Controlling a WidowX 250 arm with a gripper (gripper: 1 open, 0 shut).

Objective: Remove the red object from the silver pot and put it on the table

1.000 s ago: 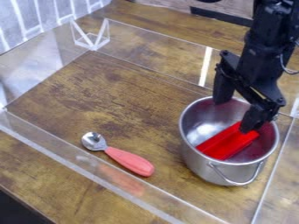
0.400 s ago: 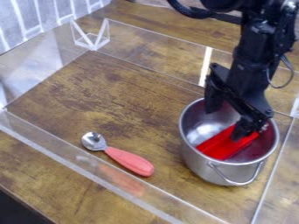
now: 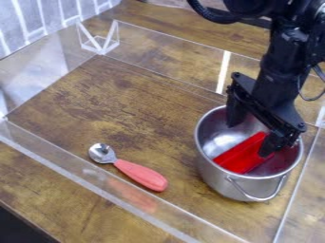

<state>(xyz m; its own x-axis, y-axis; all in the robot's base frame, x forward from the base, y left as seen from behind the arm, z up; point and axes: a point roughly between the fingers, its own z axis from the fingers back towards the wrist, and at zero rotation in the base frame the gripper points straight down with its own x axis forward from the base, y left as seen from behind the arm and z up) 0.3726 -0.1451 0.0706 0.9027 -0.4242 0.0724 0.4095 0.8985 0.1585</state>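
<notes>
The silver pot (image 3: 210,152) stands at the right of the table (image 3: 127,104), its loop handle toward the front. Inside it lies the red object (image 3: 238,155), a flat bright red block slanting from the front left up to the back right. My gripper (image 3: 261,133) hangs from the black arm straight over the pot, reaching down inside the rim. Its fingers (image 3: 238,107) stand open, one at the back left of the pot and the other over the block's far end. The block's upper end is partly hidden behind the right finger. Whether a finger touches the block is not clear.
A silver spoon with a red-orange handle (image 3: 132,169) lies at the front of the table, left of the pot. Low clear acrylic walls (image 3: 76,185) border the tabletop. A clear acrylic stand (image 3: 98,37) sits at the back left.
The arm has dropped lower, and the open fingers have gone deeper into the pot toward the red block. The block and pot have not moved.
</notes>
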